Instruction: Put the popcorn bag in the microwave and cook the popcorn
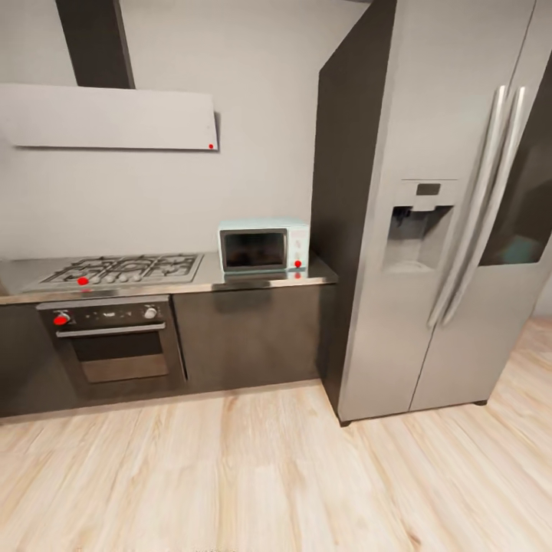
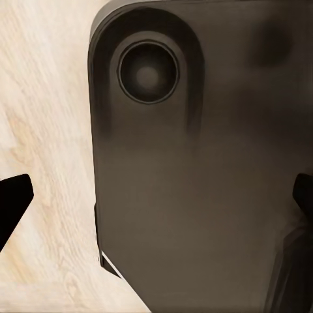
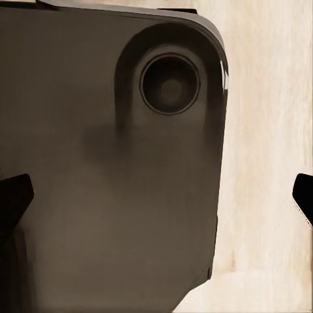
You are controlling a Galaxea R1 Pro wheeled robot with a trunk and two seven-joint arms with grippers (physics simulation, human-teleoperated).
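The pale mint-blue microwave (image 1: pixel 264 247) stands with its dark glass door closed at the right end of the grey countertop (image 1: pixel 230 280), right beside the fridge. The popcorn bag and the popcorn are out of view. In the left wrist view my left gripper (image 2: pixel 156 202) is open, its black fingertips (image 2: pixel 12 207) wide apart above my own dark base (image 2: pixel 195 195) and the wood floor. My right gripper (image 3: pixel 159 199) is open too, with its fingertips (image 3: pixel 13 201) spread over the same dark base (image 3: pixel 111 195). Nothing is between either pair of fingers.
A tall steel two-door fridge (image 1: pixel 437 230) fills the right side and juts out past the counter. A steel gas hob (image 1: pixel 123 270) sits left of the microwave, over a black oven (image 1: pixel 115 341). A white slab hood (image 1: pixel 107 116) hangs above. Light wood floor (image 1: pixel 230 475) stretches between me and the cabinets.
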